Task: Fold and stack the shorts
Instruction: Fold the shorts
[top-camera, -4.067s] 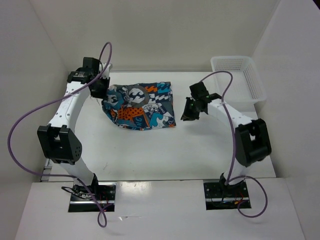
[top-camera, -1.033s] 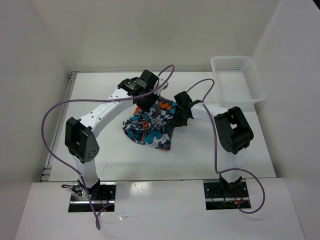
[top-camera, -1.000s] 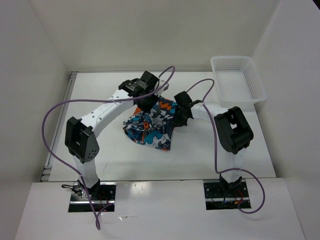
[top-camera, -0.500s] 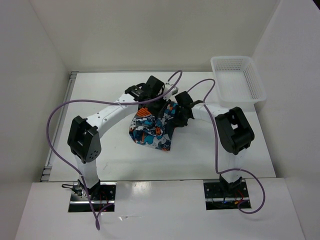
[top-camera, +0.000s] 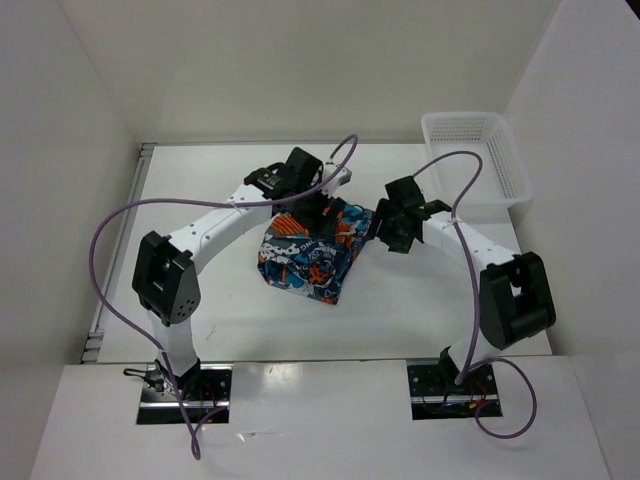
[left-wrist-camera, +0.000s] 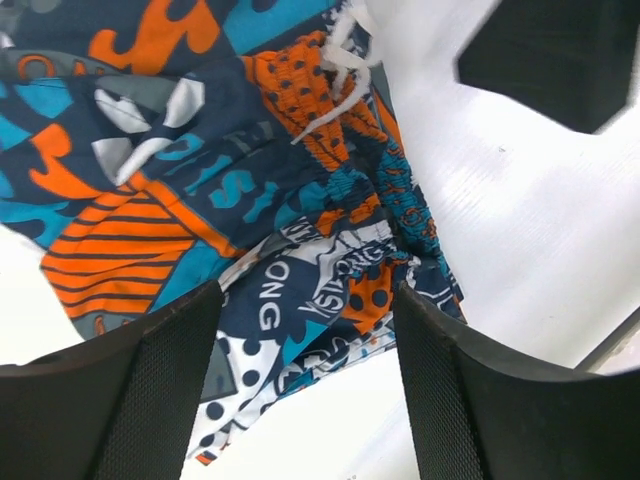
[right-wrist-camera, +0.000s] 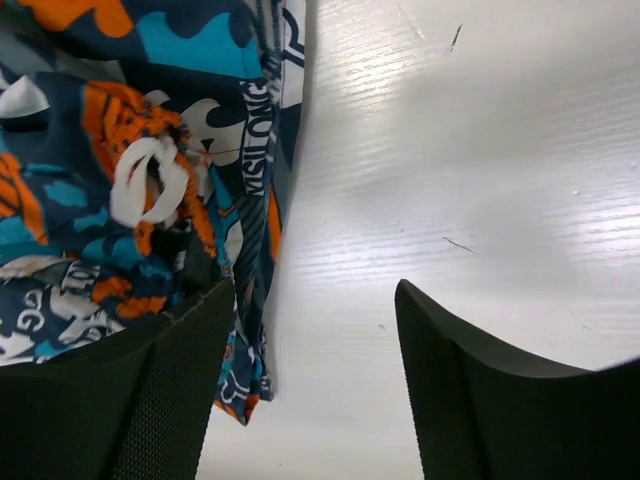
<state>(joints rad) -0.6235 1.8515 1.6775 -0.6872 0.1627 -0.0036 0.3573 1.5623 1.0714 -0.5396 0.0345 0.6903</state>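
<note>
Shorts, position: the shorts lie mid-surface as a compact, doubled-over bundle, between the two arms and nearer the left one.
Shorts, shape: lumpy rather than flat. The orange gathered waistband and the white drawstring sit bunched at the bundle's right-hand, far edge.
Left gripper: the left gripper hangs over the far top of the bundle. In its wrist view the jaws stand wide apart, with printed cloth lying loose below them and nothing pinched.
Right gripper: the right gripper is just beside the bundle's right edge. Its jaws are spread and hold nothing. In its wrist view one finger is over the cloth edge and the other over the bare surface.
Why so placed (judgement): both grippers are at the waistband side, where a carried-over flap would end. Open jaws leave the layer resting under its own weight.
Why the right gripper is offset (judgement): standing mostly off the cloth, it should not drag the top layer.
Basket: the white mesh basket is in the far right corner, well apart from the shorts and empty as far as can be seen.
Progress (judgement): a fold is in place but untidy, so it likely needs pressing or squaring before it counts as stacked.
Risk (judgement): the soft fabric and bulky waistband may let the fold slump open.
</note>
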